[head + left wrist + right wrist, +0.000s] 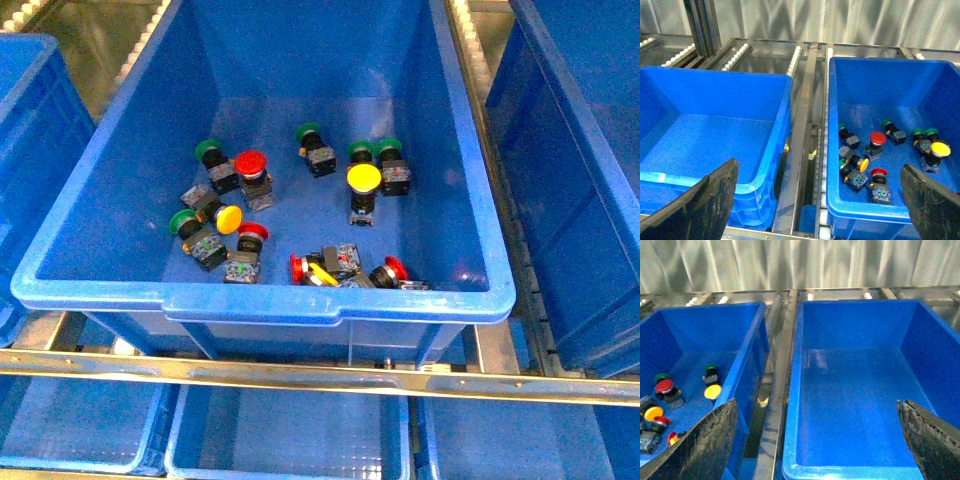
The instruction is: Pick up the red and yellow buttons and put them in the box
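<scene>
The red and yellow buttons (250, 163) are lying scattered among green buttons (210, 152) in the middle crate (470, 300) — the double-rimmed box (765, 187) is sitting just left of it. The left fingers (710, 205) and right fingers (705, 445) are hanging spread wide — gripping nothing.

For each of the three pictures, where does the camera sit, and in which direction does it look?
Front view: on the robot's body, looking down into the button crate; no arm shows.
Left wrist view: on the left wrist, facing the box and the button crate; open left hand shows.
Right wrist view: on the right wrist, facing another blue crate and the button crate; open right hand shows.
Shared: all three show the upright yellow button.
</scene>
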Controlling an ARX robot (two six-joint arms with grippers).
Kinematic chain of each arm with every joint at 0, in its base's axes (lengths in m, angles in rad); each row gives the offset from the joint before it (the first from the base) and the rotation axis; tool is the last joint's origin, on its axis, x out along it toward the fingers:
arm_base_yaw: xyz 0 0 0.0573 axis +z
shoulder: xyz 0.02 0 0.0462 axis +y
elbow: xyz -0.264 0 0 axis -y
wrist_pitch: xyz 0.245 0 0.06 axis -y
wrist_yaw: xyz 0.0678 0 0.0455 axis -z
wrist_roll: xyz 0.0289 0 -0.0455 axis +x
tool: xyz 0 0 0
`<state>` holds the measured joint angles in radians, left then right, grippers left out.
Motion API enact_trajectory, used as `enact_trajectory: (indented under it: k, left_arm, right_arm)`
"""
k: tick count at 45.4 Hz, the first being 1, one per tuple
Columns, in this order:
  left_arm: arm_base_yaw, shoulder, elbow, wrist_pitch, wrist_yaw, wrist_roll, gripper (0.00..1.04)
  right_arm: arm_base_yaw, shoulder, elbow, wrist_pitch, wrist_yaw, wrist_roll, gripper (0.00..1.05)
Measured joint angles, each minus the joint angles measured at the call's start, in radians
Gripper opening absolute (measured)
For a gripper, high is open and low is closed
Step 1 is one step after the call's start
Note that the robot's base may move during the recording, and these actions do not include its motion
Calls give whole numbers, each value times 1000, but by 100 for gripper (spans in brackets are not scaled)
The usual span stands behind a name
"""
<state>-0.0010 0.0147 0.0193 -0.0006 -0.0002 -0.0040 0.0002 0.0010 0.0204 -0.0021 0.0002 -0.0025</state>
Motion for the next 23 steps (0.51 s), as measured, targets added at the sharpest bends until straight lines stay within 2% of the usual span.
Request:
enact_trajectory:
  k: [23]
  left_arm:
    - [0, 0, 0, 0, 0, 0, 97]
  right_arm:
    - [0, 0, 0, 0, 0, 0, 97]
